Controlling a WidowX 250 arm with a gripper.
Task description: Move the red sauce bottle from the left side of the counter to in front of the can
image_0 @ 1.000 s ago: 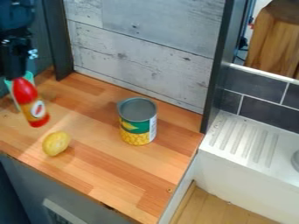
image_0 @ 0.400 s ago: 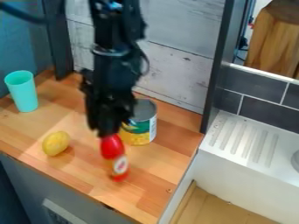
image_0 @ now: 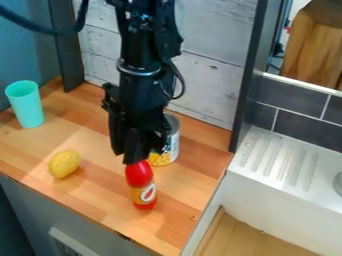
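Holding the red plastic bottle [image_0: 140, 176] with its orange-yellow label, my black claw [image_0: 136, 159] had its fingers closed about the rounded red top. That grip from above left the label and lower body uncovered, and I judged it to be why the bottle hung so nearly in line with my fingers, base down and leaning only a little. The bottle was over the near part of the light-brown wooden counter [image_0: 100, 192]; whether its base bore any weight there, I could not tell.

Just behind it, partly hidden by my claw, stood the metal can [image_0: 175, 142] with a green and yellow corn label. It rested upright on its flat base, which seemed to need no help from me. Whether the can touched my claw or merely sat behind it, I could not make out.

The yellow, lemon-shaped fruit [image_0: 64, 164] lay on its rounded side near the counter's front edge, apart from the bottle, since nothing about its shape would let it stand. The tapered turquoise plastic cup [image_0: 28, 106] stood well apart from my claw, near the dark blue side wall [image_0: 27, 55], its mouth upward and its narrower end serving as a foot.
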